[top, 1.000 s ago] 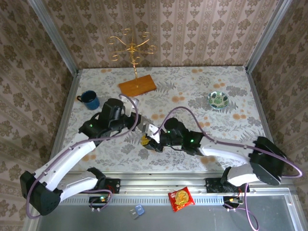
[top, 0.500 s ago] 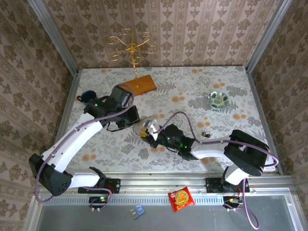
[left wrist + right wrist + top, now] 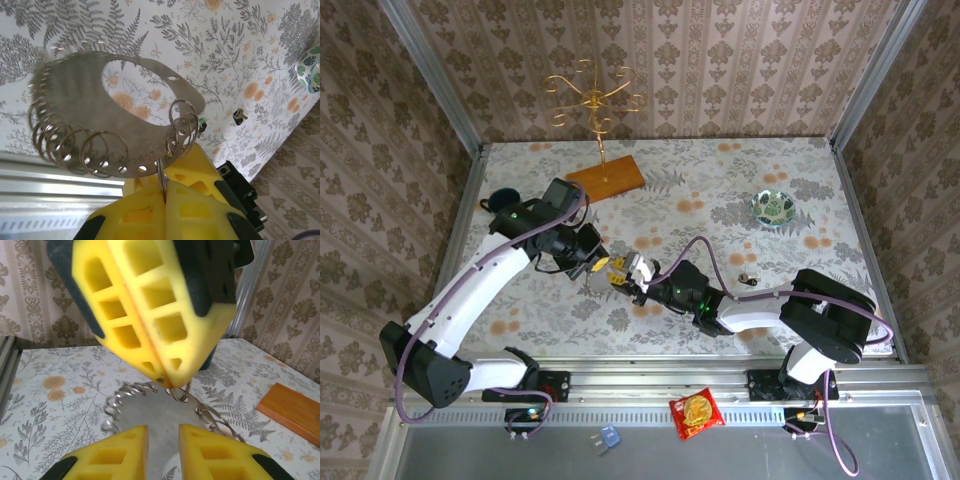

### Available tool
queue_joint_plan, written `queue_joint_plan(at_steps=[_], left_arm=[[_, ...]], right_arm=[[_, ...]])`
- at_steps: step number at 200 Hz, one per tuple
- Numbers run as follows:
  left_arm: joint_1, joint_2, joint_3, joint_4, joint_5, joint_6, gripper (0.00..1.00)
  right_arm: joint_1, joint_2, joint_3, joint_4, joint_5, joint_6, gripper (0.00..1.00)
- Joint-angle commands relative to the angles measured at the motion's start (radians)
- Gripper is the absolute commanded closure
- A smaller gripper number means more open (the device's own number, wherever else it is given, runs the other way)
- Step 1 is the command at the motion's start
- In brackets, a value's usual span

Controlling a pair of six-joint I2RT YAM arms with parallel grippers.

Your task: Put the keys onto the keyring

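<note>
The keyring [image 3: 125, 100] is a flat grey metal plate with an oval hole and several split rings along its rim. My left gripper [image 3: 165, 186] is shut on one ring at the plate's lower edge and holds the plate above the table. A green-headed key [image 3: 201, 123] shows just behind the rings at the plate's right end; I cannot tell whether it hangs from one. A dark key [image 3: 240, 116] lies on the table [image 3: 748, 279]. My right gripper [image 3: 163, 450] is open, its yellow fingers apart just in front of the plate [image 3: 165, 415]. Both grippers meet near mid-table [image 3: 620, 270].
A gold branching stand [image 3: 592, 100] on a wooden board [image 3: 606, 178] stands at the back. A blue mug [image 3: 503, 200] sits half hidden by the left arm. A patterned bowl [image 3: 774, 207] is at the right. A red snack packet [image 3: 696, 410] lies on the front ledge.
The right gripper has shifted a little at about the same height and its jaws have widened a little. The left wrist has turned and shifted slightly toward the front, still gripping the ring.
</note>
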Motion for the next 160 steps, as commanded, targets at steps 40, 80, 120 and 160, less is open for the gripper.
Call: queue_joint_plan(at_steps=[40,80,120,160], left_arm=[[0.024,-0.010,-0.027,-0.012,0.096,-0.099,1.00],[0.027,-0.021,-0.056,0.005,0.125,-0.127,1.00],[0.027,-0.032,-0.078,0.007,0.146,-0.152,1.00],[0.027,-0.047,-0.100,0.025,0.163,-0.179,1.00]], right_arm=[[0.018,0.027,-0.005,0.056,0.089,-0.024,0.75],[0.019,0.036,0.006,0.085,0.071,-0.029,0.75],[0.023,0.044,0.013,0.114,0.047,-0.030,0.75],[0.028,0.057,0.019,0.130,0.041,-0.032,0.79]])
